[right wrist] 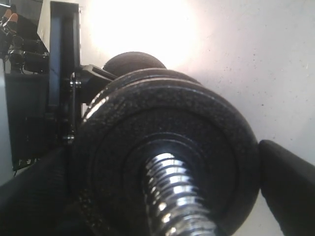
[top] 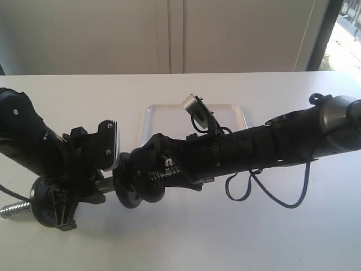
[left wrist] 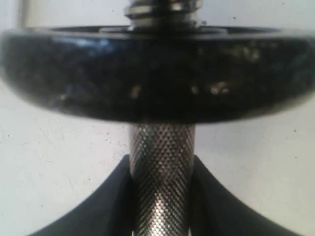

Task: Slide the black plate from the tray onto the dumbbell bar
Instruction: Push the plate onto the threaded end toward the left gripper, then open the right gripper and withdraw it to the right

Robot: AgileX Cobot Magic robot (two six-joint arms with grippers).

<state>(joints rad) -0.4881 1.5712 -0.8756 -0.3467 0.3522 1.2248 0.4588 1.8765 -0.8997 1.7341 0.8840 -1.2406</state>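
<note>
Speckled and raised-rimmed, the black plate (right wrist: 202, 123) fills your right wrist view, threaded on the dumbbell bar (right wrist: 173, 194), with your right gripper (right wrist: 157, 187) clamped across its edge. Your left gripper (left wrist: 162, 206) pinches the knurled middle. Your right arm (top: 271, 147) hides part of the tray (top: 169, 116), upper centre.

White table (top: 237, 243) fills lower scene; surface matte, faint dark specks. Behind far edge, pale panelled wall (top: 84, 34), narrow vertical seams (top: 176, 34) near middle. Dark window frame (top: 326, 34) at far right, slanted. Bright daylight through window (top: 350, 39). Soft shadows on tabletop. Strong white glare patch (right wrist: 142, 24) on table in right wrist view.
</note>
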